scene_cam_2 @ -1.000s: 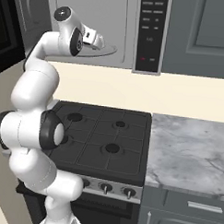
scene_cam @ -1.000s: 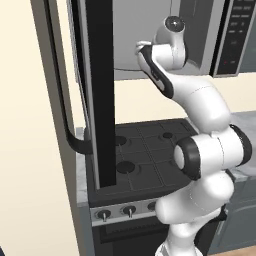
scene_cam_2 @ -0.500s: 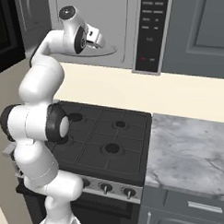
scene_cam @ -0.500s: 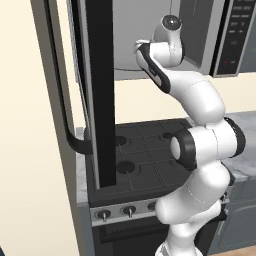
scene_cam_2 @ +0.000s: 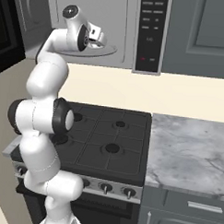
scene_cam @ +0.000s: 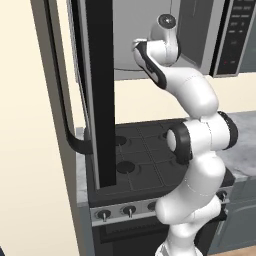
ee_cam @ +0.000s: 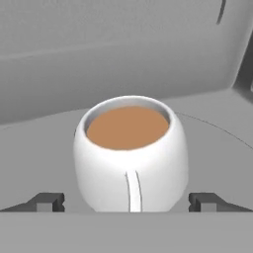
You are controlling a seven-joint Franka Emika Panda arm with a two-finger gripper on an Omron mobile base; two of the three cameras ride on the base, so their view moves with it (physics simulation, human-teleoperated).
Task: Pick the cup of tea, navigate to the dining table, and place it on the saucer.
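My hand view: small white teacup (ee_cam: 131,158) with brown tea sits upright on grey round microwave turntable (ee_cam: 217,148), between spread fingertips (ee_cam: 47,201) of two-finger gripper (ee_cam: 129,201), jaws released, gripping nothing. Microwave panel (scene_cam_2: 149,32) lettering too small to read.

The arm (scene_cam: 200,150) was glossy white, built of rounded segments. Black bands ringed its joints. The fingertips (ee_cam: 47,201) were dark grey.
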